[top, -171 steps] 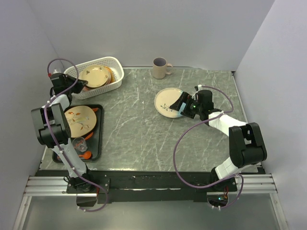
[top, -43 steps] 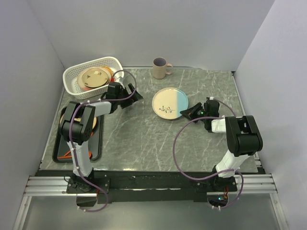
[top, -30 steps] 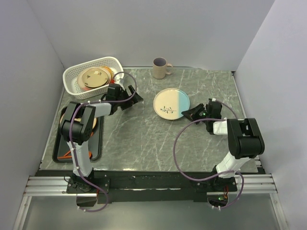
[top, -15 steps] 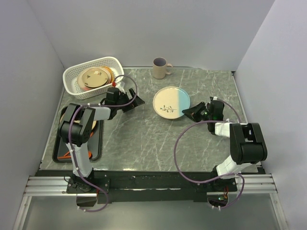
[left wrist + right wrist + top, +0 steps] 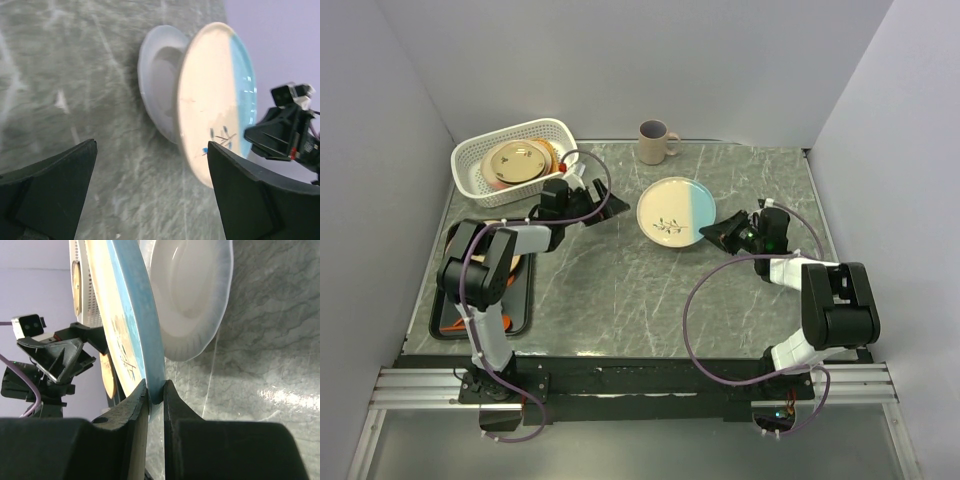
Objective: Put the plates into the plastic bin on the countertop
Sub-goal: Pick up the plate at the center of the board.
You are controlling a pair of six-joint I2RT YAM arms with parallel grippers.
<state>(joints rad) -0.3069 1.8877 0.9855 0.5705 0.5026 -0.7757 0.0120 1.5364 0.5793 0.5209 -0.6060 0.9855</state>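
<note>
A cream and pale-blue plate (image 5: 676, 211) with a twig print sits mid-countertop (image 5: 620, 280), tilted up off a white plate (image 5: 159, 82) beneath it. My right gripper (image 5: 719, 234) is shut on its blue right rim; the rim (image 5: 150, 330) sits pinched between the fingers (image 5: 131, 415). My left gripper (image 5: 607, 205) stands open just left of the plates, its fingers (image 5: 50, 190) wide apart with nothing between them. The white plastic bin (image 5: 560, 135) at the back left holds tan plates (image 5: 516, 161).
A beige mug (image 5: 655, 142) stands at the back behind the plates. A black tray (image 5: 525, 290) at the left edge carries another plate, partly hidden by my left arm. Grey walls close in left, back and right.
My left gripper has crept right toward the plates and opened. My right gripper has closed on the rim, and the plate has shifted slightly with it.
</note>
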